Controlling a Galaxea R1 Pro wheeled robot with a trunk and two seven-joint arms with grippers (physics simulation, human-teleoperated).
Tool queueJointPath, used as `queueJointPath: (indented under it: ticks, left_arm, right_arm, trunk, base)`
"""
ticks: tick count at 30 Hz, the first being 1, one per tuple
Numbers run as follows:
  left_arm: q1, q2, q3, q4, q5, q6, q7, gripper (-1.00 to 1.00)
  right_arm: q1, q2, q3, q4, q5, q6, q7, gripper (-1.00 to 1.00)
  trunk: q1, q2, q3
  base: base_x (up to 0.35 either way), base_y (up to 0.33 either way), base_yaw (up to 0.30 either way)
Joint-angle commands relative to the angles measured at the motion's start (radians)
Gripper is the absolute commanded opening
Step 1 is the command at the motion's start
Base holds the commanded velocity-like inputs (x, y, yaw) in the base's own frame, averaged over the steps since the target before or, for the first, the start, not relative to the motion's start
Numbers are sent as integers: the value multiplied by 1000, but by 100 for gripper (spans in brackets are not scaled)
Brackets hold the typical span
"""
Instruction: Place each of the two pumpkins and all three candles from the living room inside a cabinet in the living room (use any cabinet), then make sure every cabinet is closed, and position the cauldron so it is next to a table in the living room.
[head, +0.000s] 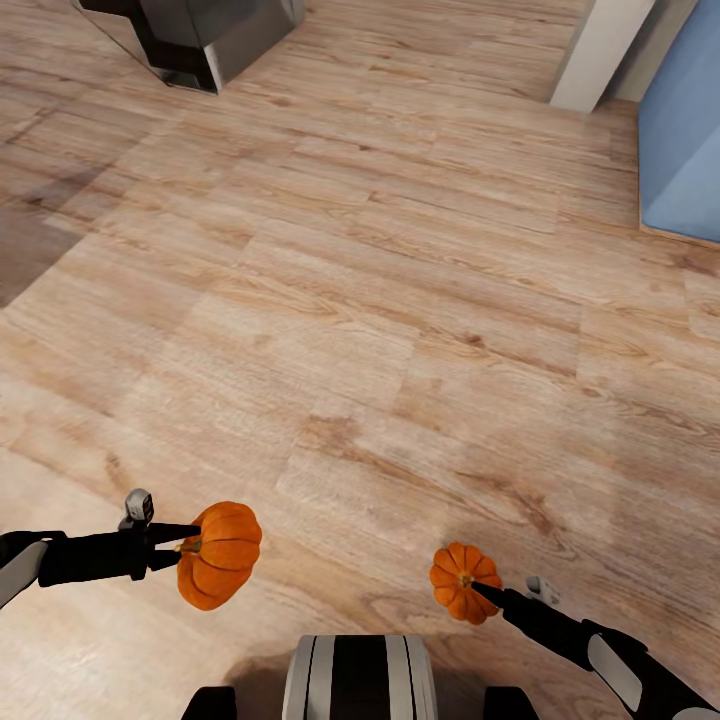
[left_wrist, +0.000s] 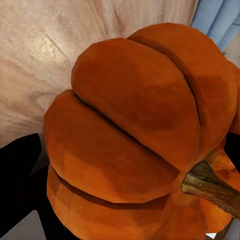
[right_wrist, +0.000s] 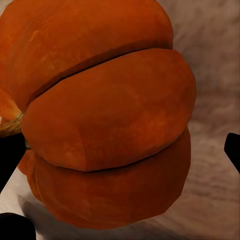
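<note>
Head view: two black arms reach in from the bottom corners of the frame over a pale wood-plank floor (head: 380, 300), each carrying a pumpkin clear of the boards. At lower left, the left gripper (head: 180, 545) pinches the larger-looking left pumpkin (head: 220, 555) at its stem side, fingers closed on it. At lower right, the right gripper (head: 485, 592) clamps the right pumpkin (head: 462, 580), its dark fingertip laid across the orange ribs. The two fruits hang well apart, with the robot's white-and-black trunk (head: 355, 680) at bottom centre between them. A grey metallic unit (head: 200, 35) stands in the upper left corner, a white post (head: 600, 50) at upper right, and a blue panel (head: 685, 120) along the right edge. Left wrist view: the left pumpkin (left_wrist: 135, 135) swells close to the lens, brown stem (left_wrist: 210, 187) at lower right, a black finger (left_wrist: 20, 185) at lower left. Right wrist view: the right pumpkin (right_wrist: 105, 115) sits between dark fingers (right_wrist: 10, 155) at both side edges.
</note>
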Motion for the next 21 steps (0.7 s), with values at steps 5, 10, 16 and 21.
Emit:
queueJointPath:
  ticks: [5, 10, 16, 21]
  left_arm:
    - [-1, 1, -4, 1, 5, 5, -2, -100]
    - [-1, 1, -4, 1, 5, 5, -2, -100]
    - [-1, 1, -4, 1, 5, 5, -2, -100]
    - [-1, 1, -4, 1, 5, 4, -2, -100]
  right_arm:
    - [0, -1, 4, 0, -11, 7, 0, 100]
    - [0, -1, 4, 0, -11, 7, 0, -100]
    - [0, 0, 4, 0, -11, 7, 0, -100]
    - [0, 0, 4, 0, -11, 7, 0, -100]
  trunk:
    - [0, 0, -1]
    - [0, 0, -1]
    - [0, 0, -1]
    - [0, 0, -1]
  base:
    - [0, 0, 0]
    - [0, 0, 0]
    - [0, 0, 0]
    - [0, 0, 0]
